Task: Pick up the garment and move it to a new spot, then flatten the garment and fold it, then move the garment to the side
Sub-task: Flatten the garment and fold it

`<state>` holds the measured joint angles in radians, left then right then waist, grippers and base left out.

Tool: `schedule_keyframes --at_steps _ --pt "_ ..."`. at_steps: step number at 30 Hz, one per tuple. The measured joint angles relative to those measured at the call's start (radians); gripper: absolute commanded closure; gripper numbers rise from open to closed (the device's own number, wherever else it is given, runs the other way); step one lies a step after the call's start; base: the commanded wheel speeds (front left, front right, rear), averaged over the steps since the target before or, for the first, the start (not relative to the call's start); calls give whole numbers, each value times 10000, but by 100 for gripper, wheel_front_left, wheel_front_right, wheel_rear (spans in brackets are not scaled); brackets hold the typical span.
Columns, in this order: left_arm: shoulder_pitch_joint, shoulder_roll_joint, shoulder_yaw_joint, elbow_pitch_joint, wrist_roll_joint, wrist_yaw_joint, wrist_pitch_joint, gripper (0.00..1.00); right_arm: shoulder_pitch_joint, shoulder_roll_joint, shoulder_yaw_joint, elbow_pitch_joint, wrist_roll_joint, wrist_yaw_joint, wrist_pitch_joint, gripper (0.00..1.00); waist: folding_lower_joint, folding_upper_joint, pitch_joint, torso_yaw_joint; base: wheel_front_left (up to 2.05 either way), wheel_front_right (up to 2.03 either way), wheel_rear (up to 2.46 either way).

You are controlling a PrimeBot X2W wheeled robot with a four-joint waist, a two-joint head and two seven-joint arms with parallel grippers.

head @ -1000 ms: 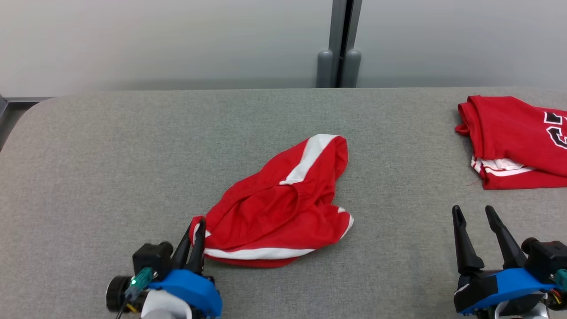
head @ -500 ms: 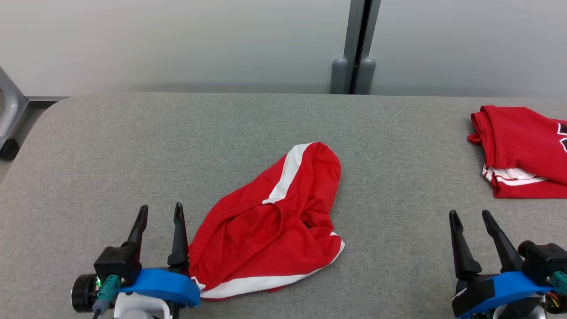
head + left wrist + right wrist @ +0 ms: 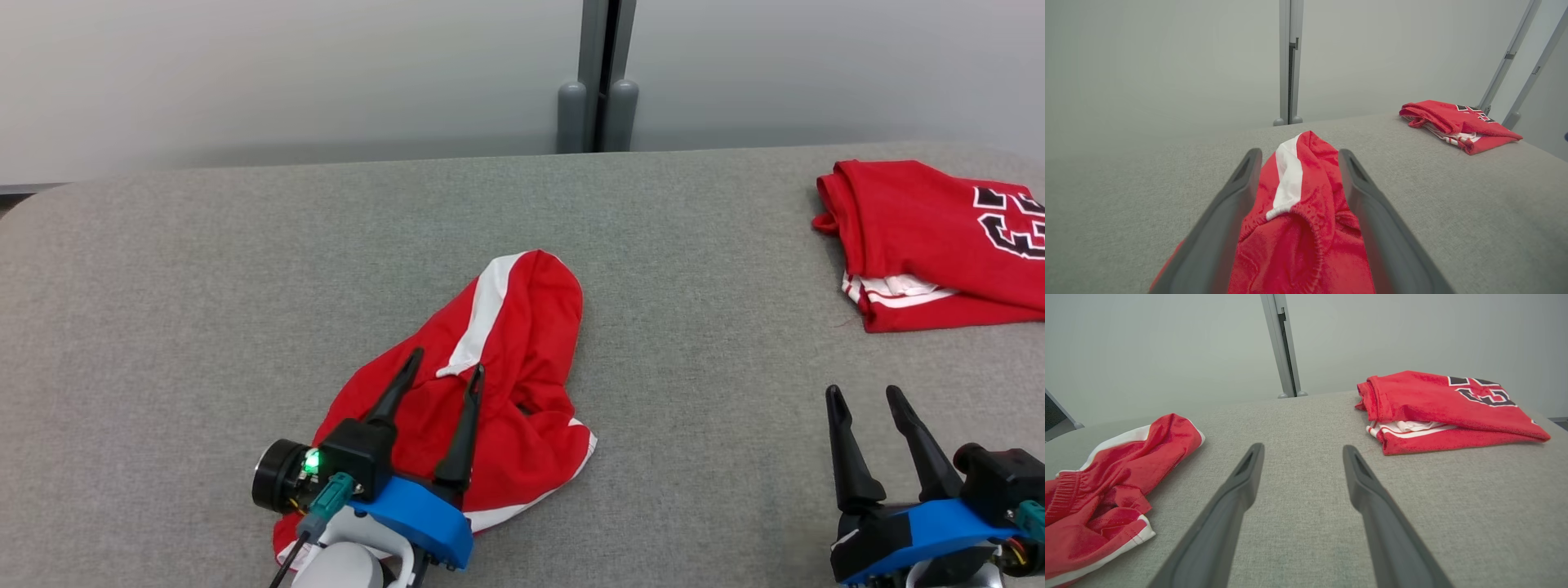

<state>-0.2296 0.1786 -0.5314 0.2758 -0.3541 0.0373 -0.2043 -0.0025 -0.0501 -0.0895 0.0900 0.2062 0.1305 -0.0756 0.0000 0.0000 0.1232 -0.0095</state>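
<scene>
Left claw (image 3: 449, 359) gapes empty over shorts (image 3: 531, 310); right claw (image 3: 861, 390) likewise, near folded jersey (image 3: 906, 220).

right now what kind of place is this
Probably a lab or test cell for clothes folding: a grey felt-covered table, plain pale partition panels joined by a metal post, plus red shorts and a folded red jersey.

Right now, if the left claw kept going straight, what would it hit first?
Probably the shorts: they lie bunched between the open left gripper's fingers, though its height above them is unclear.
</scene>
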Motion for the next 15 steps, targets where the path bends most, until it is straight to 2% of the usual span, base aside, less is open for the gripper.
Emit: schedule_keyframes --at_steps 9,15 --pt "-69 -40 -512 1559 15 -384 454 0 -155 2 -6 192 88 0 -198 0 1 0 367 -428 0 0 0" --pt "-460 -50 -583 2477 -50 -602 368 0 -329 2 27 278 92 0 -276 0 1 0 461 -606 0 0 0"
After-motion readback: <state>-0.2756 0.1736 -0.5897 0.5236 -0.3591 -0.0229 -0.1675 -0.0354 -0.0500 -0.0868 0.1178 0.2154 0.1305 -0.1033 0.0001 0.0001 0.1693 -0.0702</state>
